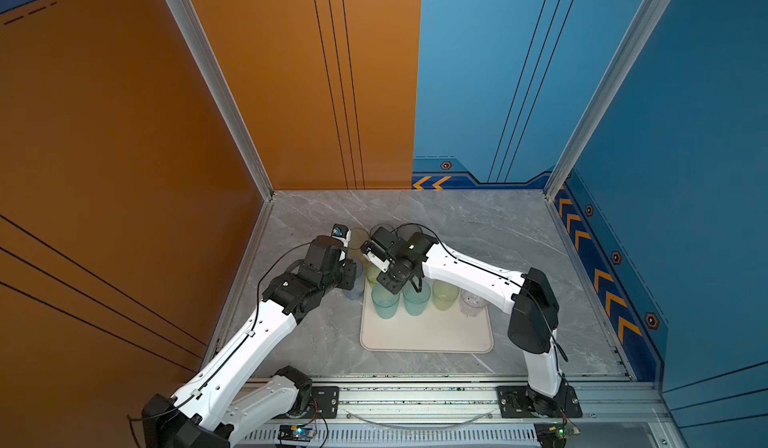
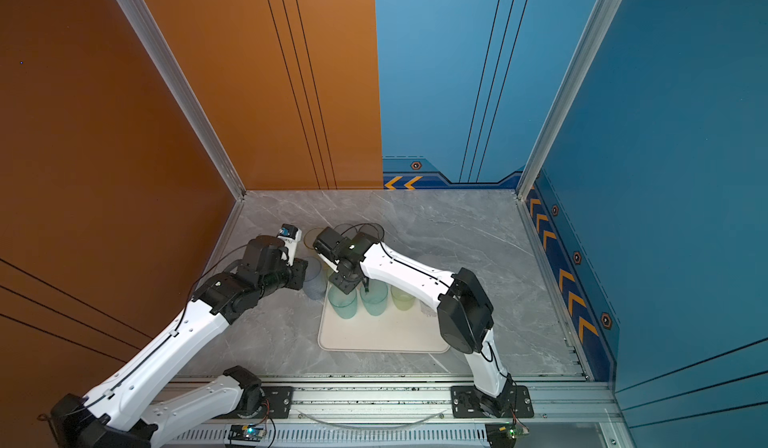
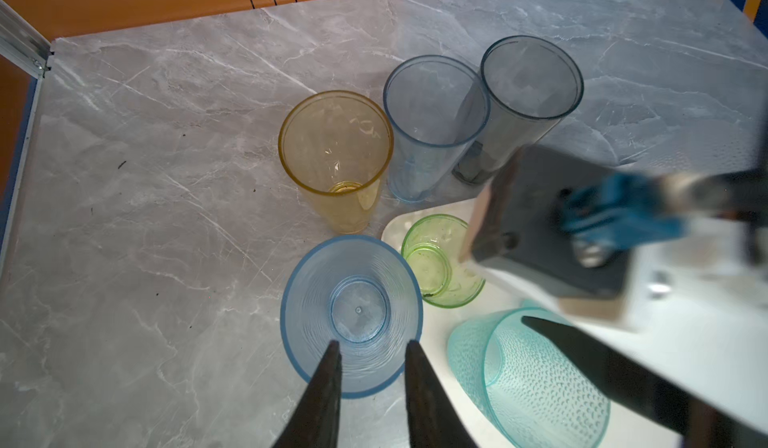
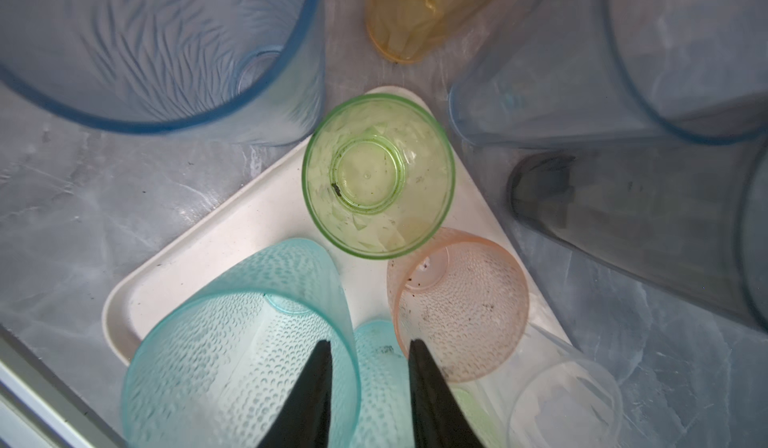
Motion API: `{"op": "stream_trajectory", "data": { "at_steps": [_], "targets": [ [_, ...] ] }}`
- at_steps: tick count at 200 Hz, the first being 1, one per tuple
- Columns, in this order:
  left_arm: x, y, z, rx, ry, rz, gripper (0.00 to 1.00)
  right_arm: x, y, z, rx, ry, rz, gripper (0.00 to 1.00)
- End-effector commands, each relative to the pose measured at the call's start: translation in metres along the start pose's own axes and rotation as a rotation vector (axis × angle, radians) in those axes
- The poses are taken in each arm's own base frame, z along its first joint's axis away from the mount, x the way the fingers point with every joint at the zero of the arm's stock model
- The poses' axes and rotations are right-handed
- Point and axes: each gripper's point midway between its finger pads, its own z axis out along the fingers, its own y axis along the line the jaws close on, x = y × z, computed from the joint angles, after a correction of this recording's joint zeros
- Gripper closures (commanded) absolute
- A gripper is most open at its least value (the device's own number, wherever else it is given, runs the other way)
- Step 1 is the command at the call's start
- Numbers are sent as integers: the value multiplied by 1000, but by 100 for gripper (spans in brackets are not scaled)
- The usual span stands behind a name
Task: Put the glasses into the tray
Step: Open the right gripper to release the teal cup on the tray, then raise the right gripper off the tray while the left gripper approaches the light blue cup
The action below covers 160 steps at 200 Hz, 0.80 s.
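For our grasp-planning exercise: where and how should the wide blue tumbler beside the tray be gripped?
Probably pinch its rim wall from above, one finger inside: the wide blue tumbler stands upright, mouth open. Choose the side facing bare table, away from the green glass.

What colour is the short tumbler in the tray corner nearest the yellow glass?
The short translucent tumbler is green; right wrist view.

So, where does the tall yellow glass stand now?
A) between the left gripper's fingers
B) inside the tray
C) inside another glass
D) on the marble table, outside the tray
D: the tall yellow glass stands upright on the marble table, just past the corner of the tray.
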Motion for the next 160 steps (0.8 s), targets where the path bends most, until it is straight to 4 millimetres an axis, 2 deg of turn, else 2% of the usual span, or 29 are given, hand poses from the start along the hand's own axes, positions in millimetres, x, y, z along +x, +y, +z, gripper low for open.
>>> {"op": "stream_trajectory", "data": {
  "at_steps": [1,38,60,63,75,106,132,160],
  "targets": [
    [-5,8,-7,-34,4,5,71,-8,-7,-28,-7,-97,52,67],
    [-4,19,-12,-72,24,-16,70,-5,-25,-63,3,-202,127,64],
    [7,29,-9,-100,84,-38,70,5,-41,-80,17,-245,191,63],
    [-2,29,-14,-97,68,-46,70,7,-43,-82,19,-249,202,63],
    [0,32,-12,-102,95,-59,71,15,-54,-89,27,-265,248,63],
    [3,28,-6,-73,128,-79,73,39,-75,-101,51,-296,358,62],
    [5,33,-3,-88,143,-82,72,63,-88,-101,69,-296,420,61],
    [7,38,0,-100,163,-94,72,79,-97,-102,80,-292,459,61]
  ]
}}
